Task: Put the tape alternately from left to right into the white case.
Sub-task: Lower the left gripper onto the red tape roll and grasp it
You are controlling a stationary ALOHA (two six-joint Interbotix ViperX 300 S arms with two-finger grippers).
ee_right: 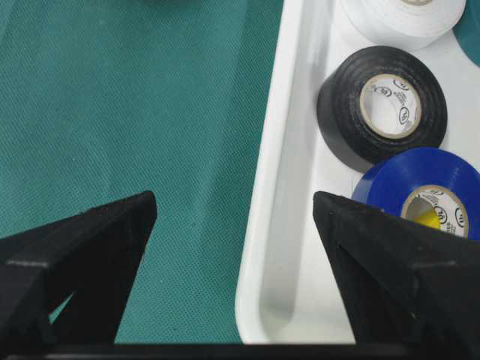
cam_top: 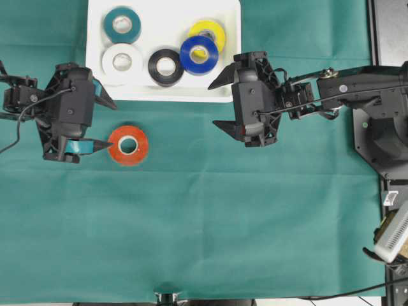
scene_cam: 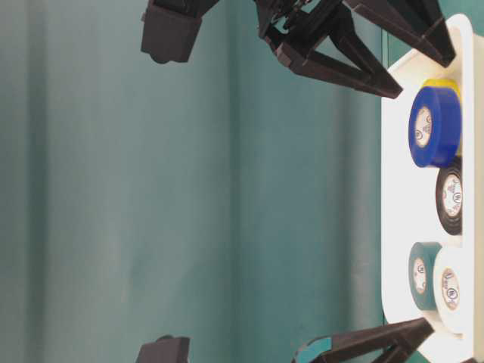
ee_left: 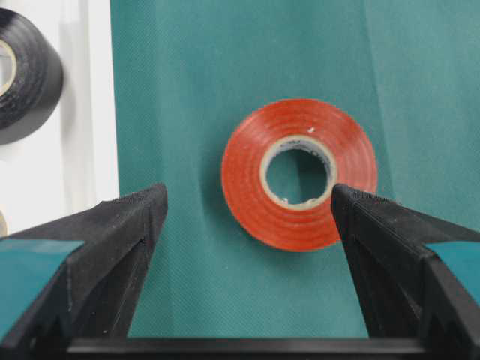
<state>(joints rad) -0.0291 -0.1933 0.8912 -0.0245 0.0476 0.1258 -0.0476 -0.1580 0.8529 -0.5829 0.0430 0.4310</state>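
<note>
A red-orange roll of tape (cam_top: 128, 145) lies flat on the green cloth, below the white case (cam_top: 223, 89). My left gripper (cam_top: 109, 126) is open just left of it. In the left wrist view one fingertip (ee_left: 352, 206) overlaps the near edge of this roll (ee_left: 247, 180), and I cannot tell whether they touch. Inside the case lie teal (cam_top: 122, 25), white (cam_top: 122, 62) and black (cam_top: 166, 66) rolls. A blue roll (cam_top: 199, 55) leans on a yellow one (cam_top: 208, 32). My right gripper (cam_top: 213, 105) is open and empty above the case's right front corner (ee_right: 285, 187).
The green cloth covers most of the table. The right arm's base (cam_top: 382, 134) stands at the right edge, with dark equipment behind it. In the table-level view the case (scene_cam: 401, 189) holds the blue roll (scene_cam: 442, 125) on the yellow one.
</note>
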